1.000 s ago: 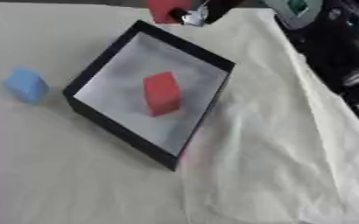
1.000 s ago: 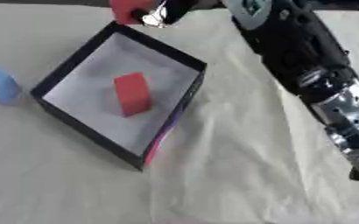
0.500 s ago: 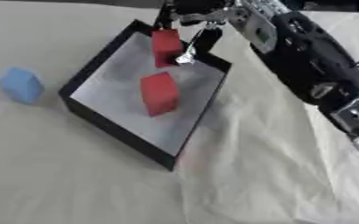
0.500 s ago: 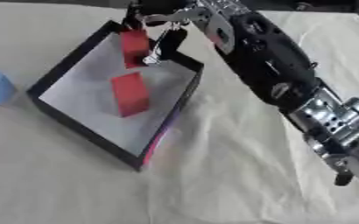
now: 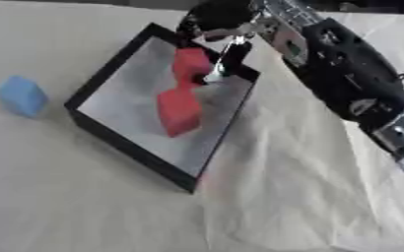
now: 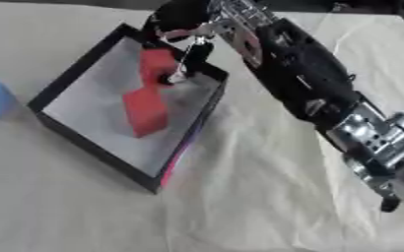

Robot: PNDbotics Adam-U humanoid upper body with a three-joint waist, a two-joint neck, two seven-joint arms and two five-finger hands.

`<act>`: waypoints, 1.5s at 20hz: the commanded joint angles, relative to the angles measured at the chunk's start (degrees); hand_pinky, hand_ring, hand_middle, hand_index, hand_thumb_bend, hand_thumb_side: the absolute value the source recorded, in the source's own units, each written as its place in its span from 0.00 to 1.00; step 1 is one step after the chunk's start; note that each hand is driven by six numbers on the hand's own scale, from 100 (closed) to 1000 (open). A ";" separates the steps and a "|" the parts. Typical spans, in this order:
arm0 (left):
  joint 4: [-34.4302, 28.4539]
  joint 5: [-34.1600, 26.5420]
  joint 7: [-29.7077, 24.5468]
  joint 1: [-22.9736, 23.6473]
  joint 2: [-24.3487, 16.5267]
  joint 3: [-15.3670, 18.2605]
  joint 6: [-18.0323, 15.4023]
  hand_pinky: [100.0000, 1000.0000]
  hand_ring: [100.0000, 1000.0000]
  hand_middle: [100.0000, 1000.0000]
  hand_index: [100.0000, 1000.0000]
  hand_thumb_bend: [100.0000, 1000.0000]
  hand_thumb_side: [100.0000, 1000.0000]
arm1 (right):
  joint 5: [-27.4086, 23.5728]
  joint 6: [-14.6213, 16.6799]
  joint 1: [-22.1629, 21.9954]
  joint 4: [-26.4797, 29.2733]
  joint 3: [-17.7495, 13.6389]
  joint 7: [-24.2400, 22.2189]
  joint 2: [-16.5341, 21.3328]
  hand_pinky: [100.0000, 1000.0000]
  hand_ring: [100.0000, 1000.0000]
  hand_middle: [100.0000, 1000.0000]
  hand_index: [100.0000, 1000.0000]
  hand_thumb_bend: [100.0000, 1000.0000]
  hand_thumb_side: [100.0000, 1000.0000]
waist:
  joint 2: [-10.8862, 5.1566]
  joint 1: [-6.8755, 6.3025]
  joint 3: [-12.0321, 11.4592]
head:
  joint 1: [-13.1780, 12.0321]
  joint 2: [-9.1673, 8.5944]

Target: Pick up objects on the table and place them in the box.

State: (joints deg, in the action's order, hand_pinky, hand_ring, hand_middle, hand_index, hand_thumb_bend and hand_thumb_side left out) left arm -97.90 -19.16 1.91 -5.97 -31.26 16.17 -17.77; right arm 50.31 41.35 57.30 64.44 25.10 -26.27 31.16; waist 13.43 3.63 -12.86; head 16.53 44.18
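Pale cream cloth (image 5: 266, 197) covers the bench, creased in long folds toward the near right. On it, left of centre and set askew, sits an open black box (image 5: 128, 147) with a pale grey floor.

Inside the box lies a red block (image 5: 180, 110), roughly in the middle of the floor, tilted with one corner toward the near side. A second red block (image 5: 191, 66) is above and just beyond it, toward the far right wall of the box; the two reds meet in the picture, and whether they actually touch cannot be told. The right robot hand (image 5: 227, 37) reaches in from the upper right over the box's far corner, its dark arm (image 6: 309, 83) running diagonally across the cloth to the lower right edge. Its fingers (image 5: 233, 56) hang down beside this upper block, one dark finger along the block's right side. They look fairly straight, but whether they still pinch the block or have let it go cannot be told from either view.

Out on the cloth, well apart from the box on its left side, a light blue block (image 5: 22, 95) lies by itself.

The left robot hand shows in neither view.
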 commanded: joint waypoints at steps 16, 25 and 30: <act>-1.00 -0.14 -0.21 0.04 -2.90 0.61 -0.24 0.87 0.93 0.80 0.74 0.00 0.62 | -30.40 -10.99 -2.12 18.53 -8.17 -3.25 13.86 0.91 0.79 0.77 0.95 0.00 0.07 | -1.98 0.21 2.04 | -2.54 -0.06; -0.89 -0.12 -0.53 0.10 -3.24 0.42 -0.65 0.87 0.93 0.80 0.74 0.00 0.61 | -65.11 -29.60 -17.72 40.62 -20.70 7.52 25.09 0.93 0.70 0.66 0.86 0.00 0.35 | -2.09 -0.67 3.67 | -5.28 -0.06; -0.92 0.22 -1.04 -0.47 -4.08 0.07 -1.17 0.86 0.93 0.80 0.75 0.00 0.60 | -76.47 -31.52 -29.95 49.01 -27.61 13.15 26.32 0.95 0.70 0.66 0.86 0.00 0.38 | -1.98 -1.38 4.19 | -7.30 -0.06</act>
State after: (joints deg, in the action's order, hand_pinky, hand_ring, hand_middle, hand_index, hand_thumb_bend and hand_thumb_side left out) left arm -97.89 -19.07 1.03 -5.79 -32.66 16.05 -18.61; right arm -23.28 10.30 27.20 110.80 0.02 -14.58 55.24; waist 13.43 3.35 -8.71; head 9.75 44.18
